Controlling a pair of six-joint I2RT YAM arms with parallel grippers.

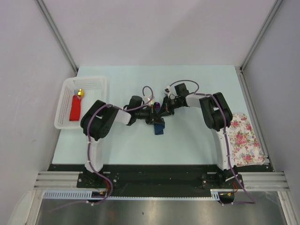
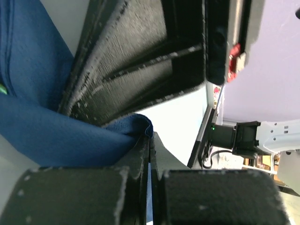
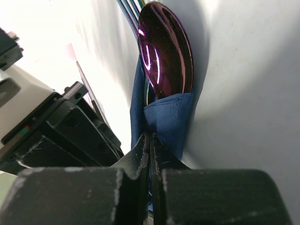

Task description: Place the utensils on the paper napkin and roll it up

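The navy paper napkin (image 1: 159, 128) lies mid-table, folded around the utensils (image 1: 157, 106), whose shiny purple ends stick out toward the back. In the right wrist view a purple spoon bowl (image 3: 165, 49) rises out of the blue napkin (image 3: 166, 119), with thin green tines beside it. My left gripper (image 1: 151, 117) is shut on a fold of the napkin (image 2: 56, 136). My right gripper (image 1: 161, 112) is shut on the napkin's edge just below the spoon. Both grippers meet over the bundle, almost touching.
A white basket (image 1: 89, 84) at the back left holds a red flat object (image 1: 74, 108) with a gold spoon bowl. A white floral cloth (image 1: 243, 138) lies at the right edge. The arms' cables arch over the table's middle.
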